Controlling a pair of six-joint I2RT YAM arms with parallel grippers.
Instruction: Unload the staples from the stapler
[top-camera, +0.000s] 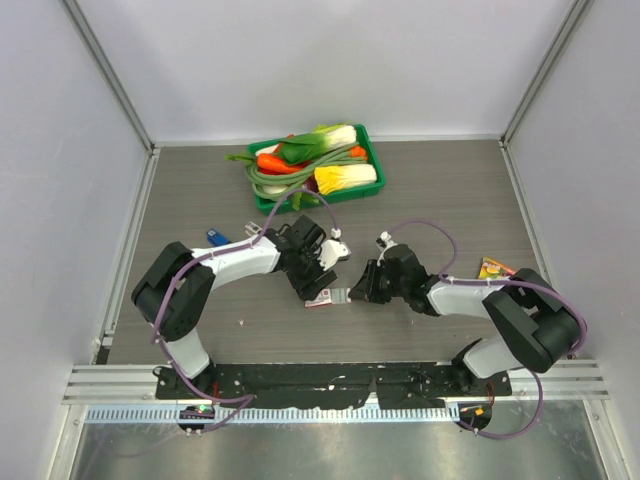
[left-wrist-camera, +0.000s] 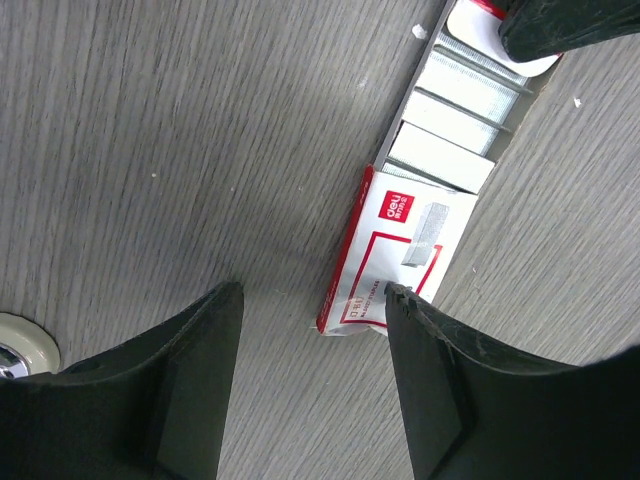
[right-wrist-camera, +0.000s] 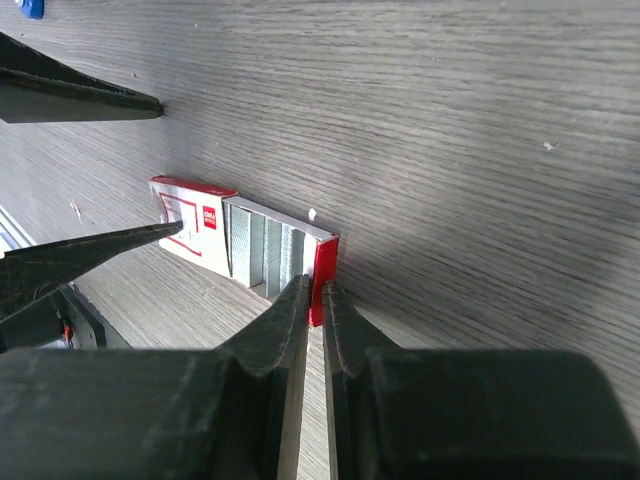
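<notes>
A red-and-white cardboard staple box (left-wrist-camera: 400, 240) lies flat on the grey wood-grain table (left-wrist-camera: 150, 150) with its inner drawer slid out, and the silvery-grey metal staple strips (left-wrist-camera: 455, 95) sit side by side in that drawer. The right gripper (right-wrist-camera: 314, 288) has its jaws drawn to a narrow slit, pinching the red end wall of the box's drawer. At the box's opposite, closed end, the left gripper (left-wrist-camera: 312, 292) stands about half open and holds nothing, one fingertip just touching the box's corner and the other resting apart over bare table.
</notes>
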